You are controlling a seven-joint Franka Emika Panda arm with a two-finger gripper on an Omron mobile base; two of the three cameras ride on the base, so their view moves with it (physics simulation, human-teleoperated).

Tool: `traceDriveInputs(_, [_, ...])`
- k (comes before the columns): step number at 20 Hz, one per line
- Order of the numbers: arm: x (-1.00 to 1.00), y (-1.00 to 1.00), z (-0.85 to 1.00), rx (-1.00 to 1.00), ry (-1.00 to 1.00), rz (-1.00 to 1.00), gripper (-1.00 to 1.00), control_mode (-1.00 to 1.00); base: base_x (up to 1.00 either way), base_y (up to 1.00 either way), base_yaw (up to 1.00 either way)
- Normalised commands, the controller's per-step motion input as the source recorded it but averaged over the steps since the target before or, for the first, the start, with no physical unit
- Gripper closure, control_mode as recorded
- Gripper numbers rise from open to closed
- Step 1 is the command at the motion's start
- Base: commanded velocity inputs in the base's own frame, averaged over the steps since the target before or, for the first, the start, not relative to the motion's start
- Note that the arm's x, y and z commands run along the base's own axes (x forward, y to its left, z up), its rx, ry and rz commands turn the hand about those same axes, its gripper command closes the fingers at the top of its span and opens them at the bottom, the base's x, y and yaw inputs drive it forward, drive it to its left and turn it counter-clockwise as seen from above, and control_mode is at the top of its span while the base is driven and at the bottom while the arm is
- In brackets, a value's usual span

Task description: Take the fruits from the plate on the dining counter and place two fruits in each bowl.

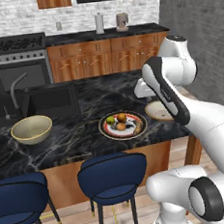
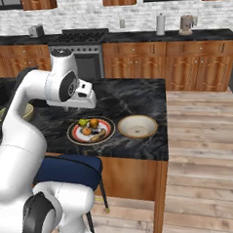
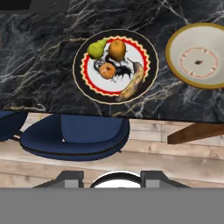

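Pincer (image 3: 112, 181) tips barely show, opening unclear, above blue stool (image 3: 74, 138) beside plate (image 3: 151, 65) and shallow bowl (image 3: 199, 83).

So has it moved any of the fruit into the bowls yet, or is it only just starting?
Only just starting. Nothing is done: all four fruits sit on the plate: the pear, two orange fruits, and the brownish banana. The shallow bowl beside it and the deep bowl farther along the counter look empty. The gripper holds nothing. Left: two fruits into each bowl.
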Motion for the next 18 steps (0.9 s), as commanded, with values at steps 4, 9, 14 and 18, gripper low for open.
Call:
traceDriveInputs(4, [0.11, -0.06, -0.21, 0.0, 0.0, -0.01, -1.0, -1.0, 0.0, 0.0, 0.0])
traceDriveInputs(9, [0.18, -0.19, -0.48, 0.0, 0.06, -0.08, -1.0, -1.0, 0.0, 0.0, 0.0])
traceDriveInputs(14, [0.4, 0.0, -0.35, -0.01, 0.09, -0.15, -1.0, -1.0, 0.0, 0.0, 0.0])
traceDriveInputs(18, [0.39, 0.0, -0.33, 0.0, 0.1, -0.13, -1.0, -1.0, 0.0, 0.0, 0.0])
